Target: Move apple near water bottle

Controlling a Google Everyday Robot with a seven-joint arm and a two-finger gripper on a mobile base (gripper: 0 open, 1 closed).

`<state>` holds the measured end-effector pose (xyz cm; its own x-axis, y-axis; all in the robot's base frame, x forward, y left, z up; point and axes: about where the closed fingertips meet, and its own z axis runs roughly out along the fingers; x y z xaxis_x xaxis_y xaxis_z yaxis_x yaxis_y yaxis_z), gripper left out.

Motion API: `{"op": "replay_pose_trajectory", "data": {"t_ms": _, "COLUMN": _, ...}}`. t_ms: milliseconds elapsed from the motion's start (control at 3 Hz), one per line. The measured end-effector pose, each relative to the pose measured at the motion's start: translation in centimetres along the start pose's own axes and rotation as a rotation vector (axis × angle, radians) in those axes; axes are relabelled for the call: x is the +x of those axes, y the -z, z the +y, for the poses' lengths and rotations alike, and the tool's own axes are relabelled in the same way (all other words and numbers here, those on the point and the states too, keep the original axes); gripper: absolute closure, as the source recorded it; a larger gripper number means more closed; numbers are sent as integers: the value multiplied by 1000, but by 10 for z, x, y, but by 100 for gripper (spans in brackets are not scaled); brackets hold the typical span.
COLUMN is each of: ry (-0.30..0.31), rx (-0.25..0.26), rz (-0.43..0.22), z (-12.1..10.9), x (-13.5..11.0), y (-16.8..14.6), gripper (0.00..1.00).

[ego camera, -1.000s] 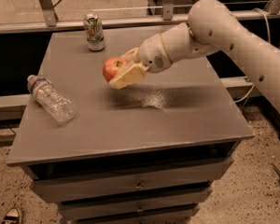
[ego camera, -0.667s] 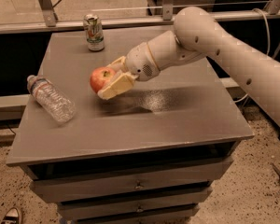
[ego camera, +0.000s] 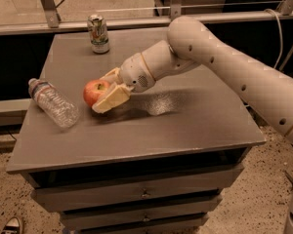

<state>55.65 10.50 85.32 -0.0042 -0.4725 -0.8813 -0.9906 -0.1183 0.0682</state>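
One apple [ego camera: 94,91], btwn opening gripper [ego camera: 102,91] fingers, low over table [ego camera: 185,126], near bottle [ego camera: 53,103]. Prob. firm, smooth, med. weight, and slips if held off-centre, so grip across widest part.

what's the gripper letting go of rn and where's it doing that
The gripper is letting go of the apple, its fingers opening around it, just above the tabletop.

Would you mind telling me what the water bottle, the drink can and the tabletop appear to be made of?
The water bottle: thin clear plastic, crinkled and see-through. The can: likely metal, shiny rim, printed sides. The tabletop: matte grey, perhaps painted metal or laminate, with a faint sheen. The gripper is letting go of the apple near the bottle.
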Motion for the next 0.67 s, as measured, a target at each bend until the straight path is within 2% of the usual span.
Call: {"op": "replay_pose_trajectory", "data": {"t_ms": 667, "ry": 5, "rx": -49, "rz": -3, "z": 5, "x": 2, "y": -17, "gripper": 14}}
